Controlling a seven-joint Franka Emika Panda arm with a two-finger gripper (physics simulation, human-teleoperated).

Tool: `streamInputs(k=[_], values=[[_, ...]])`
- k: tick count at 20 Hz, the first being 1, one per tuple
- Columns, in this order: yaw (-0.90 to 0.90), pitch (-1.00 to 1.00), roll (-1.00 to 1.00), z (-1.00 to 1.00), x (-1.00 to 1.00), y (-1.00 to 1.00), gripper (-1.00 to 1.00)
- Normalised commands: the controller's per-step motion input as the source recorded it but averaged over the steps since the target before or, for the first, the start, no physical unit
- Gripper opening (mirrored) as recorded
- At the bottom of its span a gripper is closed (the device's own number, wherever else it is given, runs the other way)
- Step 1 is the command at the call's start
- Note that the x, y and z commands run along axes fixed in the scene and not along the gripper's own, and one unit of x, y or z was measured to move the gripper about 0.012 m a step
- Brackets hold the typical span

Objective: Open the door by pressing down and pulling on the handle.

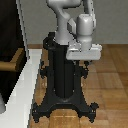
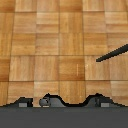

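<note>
The door (image 1: pixel 10 30) is a dark panel with a pale edge at the exterior view's left, standing shut in its white frame (image 1: pixel 23 25). Its tan handle (image 1: pixel 12 60) sticks out low on the panel. My gripper (image 1: pixel 84 62) hangs from the grey hand at the exterior view's right, well away from the handle, in front of the black pedestal and pointing down at the floor. It is open and empty. In the wrist view only the finger bases (image 2: pixel 45 101) show along the picture's edge, with wooden floor beyond; the door and the handle are out of that view.
The black robot pedestal (image 1: pixel 62 75) with spread feet stands between my gripper and the door. A white slab (image 1: pixel 20 92) runs along the door's base. One black pedestal leg (image 2: pixel 112 52) shows over the parquet floor (image 2: pixel 50 45).
</note>
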Motion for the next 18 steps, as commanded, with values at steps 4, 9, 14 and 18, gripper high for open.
streamInputs(k=[4,9,14,18], values=[[0.00,0.00,0.00,0.25,0.00,-0.25,1.00],[0.00,0.00,0.00,0.40,0.00,0.00,1.00],[0.00,0.00,0.00,0.40,0.00,0.00,1.00],[0.00,0.00,0.00,0.50,0.00,0.00,1.00]])
